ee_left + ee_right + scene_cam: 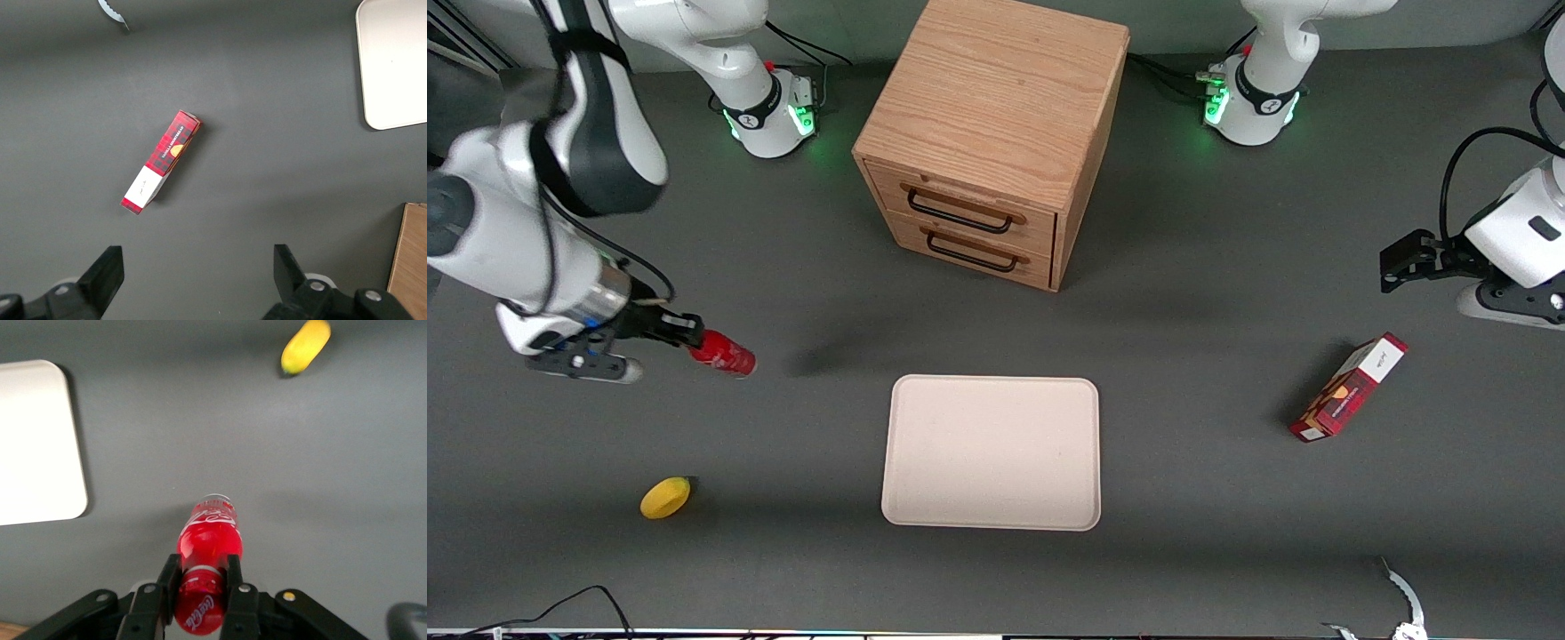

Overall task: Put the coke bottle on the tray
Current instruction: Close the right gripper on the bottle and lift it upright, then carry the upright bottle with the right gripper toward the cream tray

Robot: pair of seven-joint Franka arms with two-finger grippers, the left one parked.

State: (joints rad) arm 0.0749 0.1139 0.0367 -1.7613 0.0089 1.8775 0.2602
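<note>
1. Front view: the gripper (685, 336) is seen toward the working arm's end of the table, its fingers clamped on the coke bottle (722, 353), which is carried tilted above the dark tabletop (1227, 498), clear of the surface. The cream tray (992, 452) lies flat near the table's middle, with nothing on it, well apart from the bottle. A wooden two-drawer cabinet (996, 133) stands farther from the camera than the tray, both drawers shut. A yellow lemon-like fruit (665, 497) lies nearer the camera than the gripper. A red-and-white box (1349, 388) lies toward the parked arm's end.

2. Right wrist view: the bottle (207, 553) is gripped at its neck between the two fingers (235, 577). A tray corner (40, 440) and the yellow fruit (305, 345) are visible.

3. Left wrist view: the box (161, 161) lies flat; a bare tray corner (393, 63) is seen.
</note>
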